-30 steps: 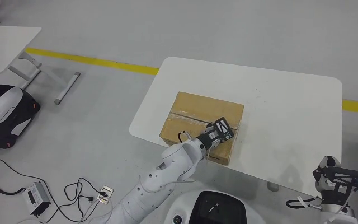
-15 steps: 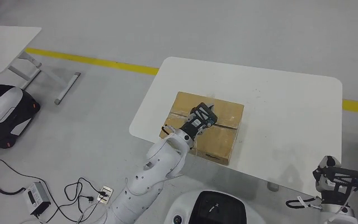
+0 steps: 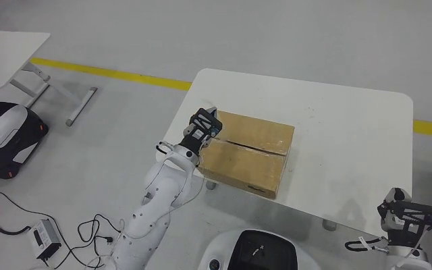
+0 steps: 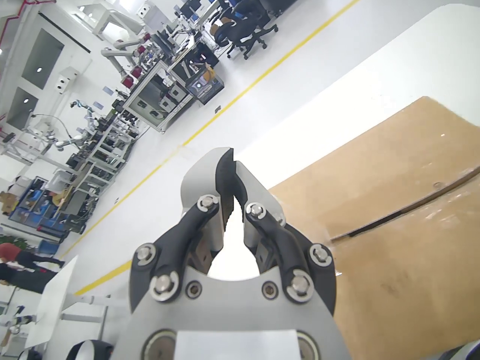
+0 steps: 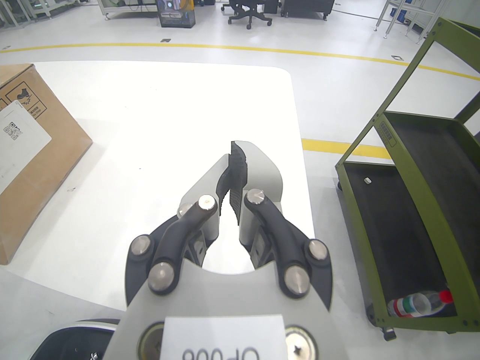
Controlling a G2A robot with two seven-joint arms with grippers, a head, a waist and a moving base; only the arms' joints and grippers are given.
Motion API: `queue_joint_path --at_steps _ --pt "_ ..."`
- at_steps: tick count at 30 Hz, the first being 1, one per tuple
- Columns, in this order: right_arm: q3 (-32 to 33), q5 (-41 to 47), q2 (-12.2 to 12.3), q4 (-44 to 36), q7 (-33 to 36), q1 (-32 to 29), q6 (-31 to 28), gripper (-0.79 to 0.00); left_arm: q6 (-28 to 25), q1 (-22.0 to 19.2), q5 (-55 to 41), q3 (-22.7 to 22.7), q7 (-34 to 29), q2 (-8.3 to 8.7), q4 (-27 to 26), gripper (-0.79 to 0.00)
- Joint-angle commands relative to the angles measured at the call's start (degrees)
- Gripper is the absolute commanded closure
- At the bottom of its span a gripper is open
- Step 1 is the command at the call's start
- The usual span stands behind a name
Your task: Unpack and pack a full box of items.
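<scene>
A closed brown cardboard box [image 3: 250,150] lies on the white table [image 3: 337,128], its two top flaps meeting at a dark seam [image 4: 405,211]. My left gripper [image 3: 204,124] hovers at the box's left end, over the end of the seam, fingers shut with nothing between them [image 4: 230,174]. My right gripper [image 5: 234,168] is shut and empty, held low off the table's near right corner [image 3: 403,219]. From the right wrist, the box [image 5: 33,144] shows a side with a white label.
A green cart [image 5: 412,189] stands right of the table, with a plastic bottle [image 5: 420,303] on its lower shelf. A yellow floor line [image 3: 108,73] runs behind the table. Another white table [image 3: 20,47] stands far left.
My left gripper has travelled along the box top from its near right part to its left end. The right arm has not moved.
</scene>
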Motion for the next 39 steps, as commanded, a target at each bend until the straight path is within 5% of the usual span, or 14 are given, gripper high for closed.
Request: queue_joint_path --at_steps 1,16,39 --pt "0.0 0.0 0.0 0.0 0.0 0.0 0.0 0.0 -0.29 0.28 -0.16 -2.04 -0.02 0.18 -0.48 0.0" --pt "0.0 0.0 0.0 0.0 0.0 0.0 0.0 0.0 -1.39 0.27 2.31 -11.57 0.5 1.27 -0.52 0.0" --pt "0.0 0.0 0.0 0.0 0.0 0.0 0.0 0.0 2.82 -3.28 3.7 -18.69 7.71 2.46 13.74 0.0"
